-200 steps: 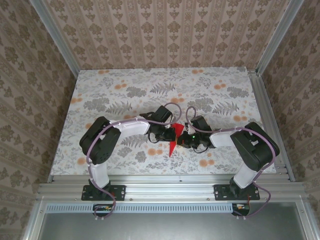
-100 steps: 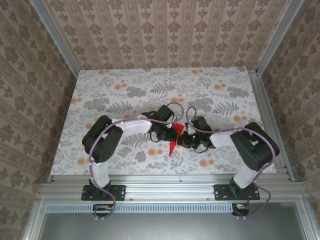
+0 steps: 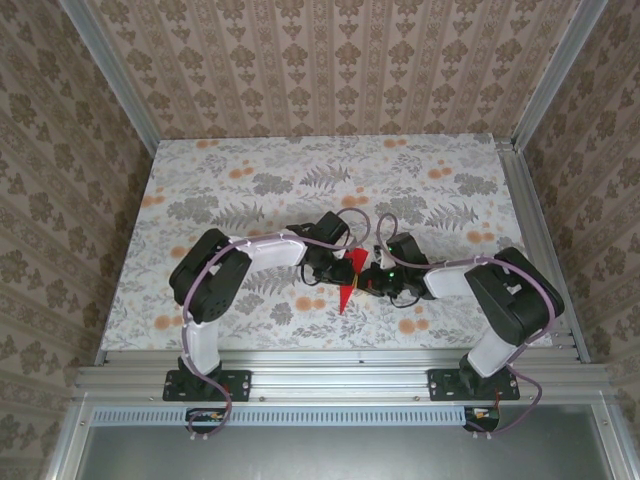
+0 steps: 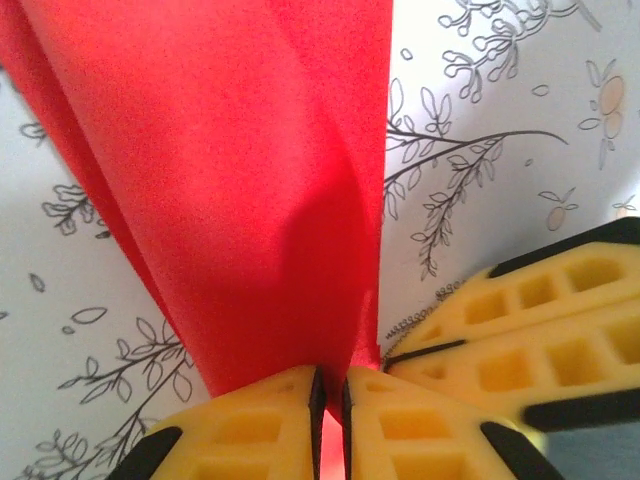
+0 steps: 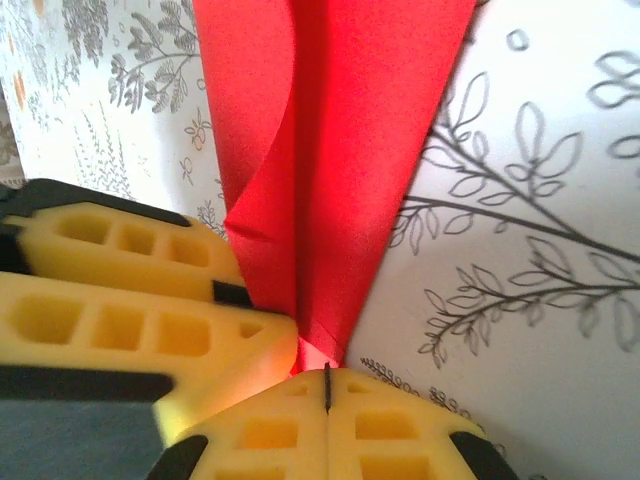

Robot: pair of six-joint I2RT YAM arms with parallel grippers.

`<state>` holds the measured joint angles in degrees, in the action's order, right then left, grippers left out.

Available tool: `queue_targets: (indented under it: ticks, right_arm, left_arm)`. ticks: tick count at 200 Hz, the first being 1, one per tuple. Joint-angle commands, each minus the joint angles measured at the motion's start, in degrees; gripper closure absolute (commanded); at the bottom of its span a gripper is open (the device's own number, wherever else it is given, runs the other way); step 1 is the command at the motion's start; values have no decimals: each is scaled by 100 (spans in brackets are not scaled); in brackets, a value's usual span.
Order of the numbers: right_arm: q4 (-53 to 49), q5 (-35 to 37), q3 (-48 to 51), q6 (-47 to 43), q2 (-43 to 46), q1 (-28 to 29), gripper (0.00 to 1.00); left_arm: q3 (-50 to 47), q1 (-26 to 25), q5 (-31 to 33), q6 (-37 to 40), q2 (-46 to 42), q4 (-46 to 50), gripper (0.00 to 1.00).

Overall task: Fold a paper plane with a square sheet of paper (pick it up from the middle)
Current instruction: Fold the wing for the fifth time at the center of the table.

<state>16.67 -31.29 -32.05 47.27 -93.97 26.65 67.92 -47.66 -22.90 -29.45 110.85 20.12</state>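
The red sheet of paper is folded into a slim pointed paper plane [image 3: 346,278], which stands on edge over the floral table with its tip toward the near side. My left gripper [image 3: 333,264] holds it from the left. In the left wrist view the yellow pads [image 4: 270,420] stand a thin slit apart, with the red paper [image 4: 240,170] running between them at the left gripper [image 4: 330,390]. From the right, my right gripper [image 3: 370,279] pinches the same fold. Its pads meet tightly at the right gripper [image 5: 327,378], nipping the paper's [image 5: 340,140] lower corner.
The two grippers almost touch: the right one's fingers [image 4: 540,330] show beside my left pads, and the left one's fingers [image 5: 120,290] beside my right. The floral tablecloth [image 3: 240,180] lies all around. Patterned walls and metal posts [image 3: 530,200] enclose the table, with a rail [image 3: 340,378] along the front.
Both arms have edged slightly to the right. The red paper stays between the two grippers in nearly the same place.
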Motion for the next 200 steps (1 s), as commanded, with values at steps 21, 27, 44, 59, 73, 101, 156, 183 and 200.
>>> queue_targets:
  ticks: [21,27,44,59,73,101,156,183,200]
  right_arm:
    - [310,-129,186,179,296,-218,98]
    - [349,-148,199,195,306,-250,98]
    - [487,-224,240,271,318,-328,98]
    - [580,-287,260,341,326,-391,98]
    - [700,-348,268,402,314,-454,98]
    - [913,-473,262,506,205,-538,98]
    - [1118,-558,226,650,13,-643,94]
    - [1183,-587,175,697,-134,-643,91]
    - [1163,-616,106,687,-222,-649,89]
  left_arm:
    - [20,-50,-169,185,112,59,81]
    - [24,-50,-178,184,113,54,80]
    - [15,-38,-232,178,104,-20,77]
    - [17,-34,-274,177,94,-60,74]
    - [7,-41,-325,183,73,-108,71]
    - [-97,-30,-422,194,-37,-294,65]
    - [-334,29,-656,251,-299,-621,68]
    - [-372,47,-770,313,-340,-658,74]
    - [-404,55,-785,320,-362,-679,78]
